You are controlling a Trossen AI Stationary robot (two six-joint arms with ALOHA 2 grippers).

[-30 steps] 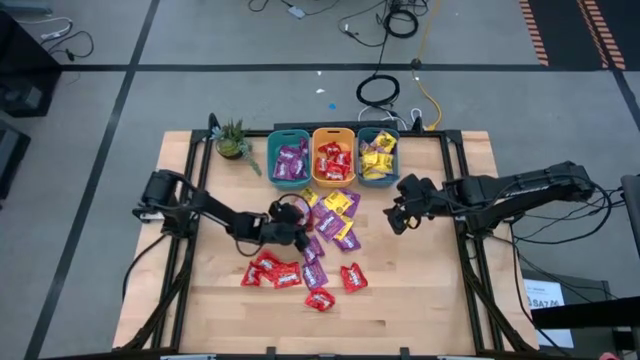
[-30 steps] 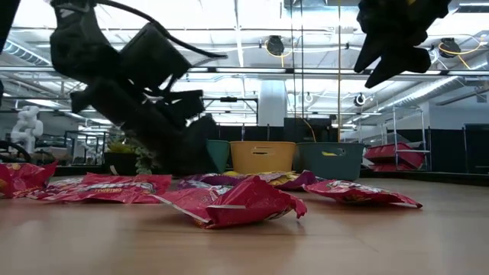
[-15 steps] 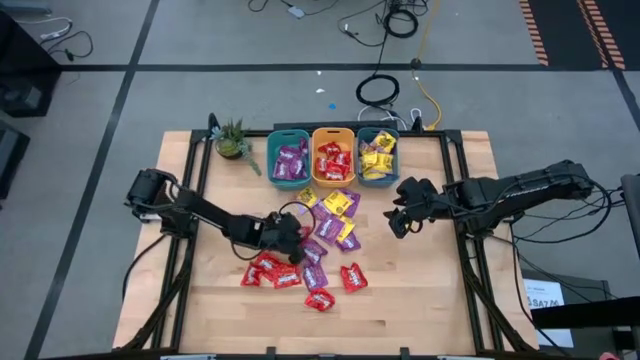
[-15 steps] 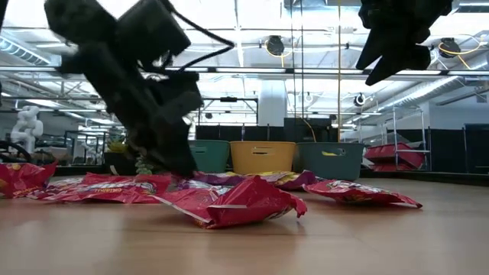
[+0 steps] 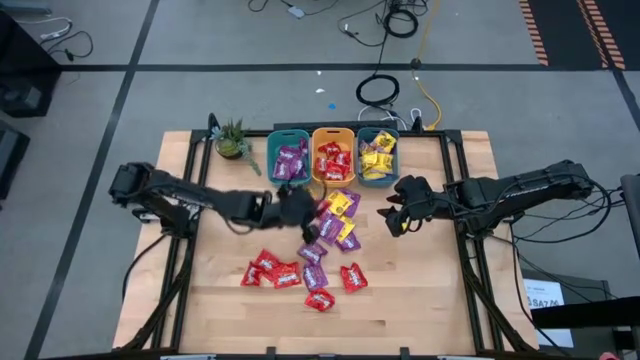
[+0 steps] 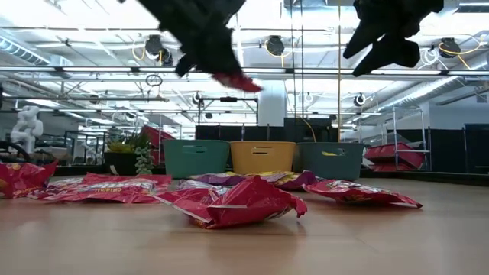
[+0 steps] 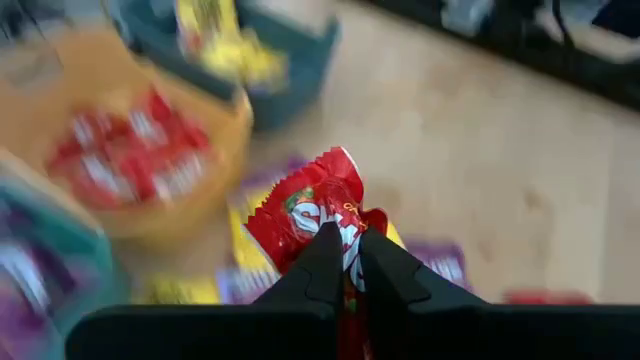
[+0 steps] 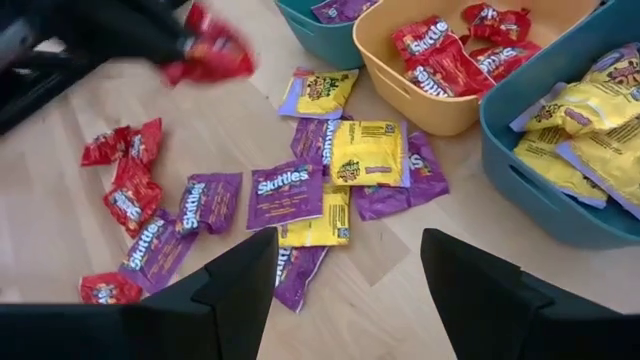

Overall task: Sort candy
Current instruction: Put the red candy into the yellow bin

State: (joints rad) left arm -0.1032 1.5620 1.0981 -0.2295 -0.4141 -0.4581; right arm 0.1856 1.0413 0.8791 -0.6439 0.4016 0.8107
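Candy: about fourteen small shiny flat packets in red, purple and yellow lie loose on the pale wooden table (image 5: 420, 290), the pile (image 5: 318, 262) spread in front of three plastic bins.
Left gripper: I see my left gripper (image 7: 342, 262) pinched shut on one red crinkled packet (image 7: 310, 205), raised clear of the table, just short of the bins.
Purple bin: the teal bin on the left (image 5: 289, 158) holds purple packets; if I drift that way, red lands among purple.
Red bin: the orange bin in the middle (image 5: 333, 155) holds red packets; I judge this the target.
Grip risk: the fingers hold the packet only near one end, so a quick swing could shake it loose.
Yellow bin: the teal bin on the right (image 5: 378, 155) holds yellow packets.
Right gripper: my right gripper (image 8: 340, 262) hovers with fingers spread wide and nothing between them, beside the yellow bin; moving both arms inward together risks a clash over the bins.
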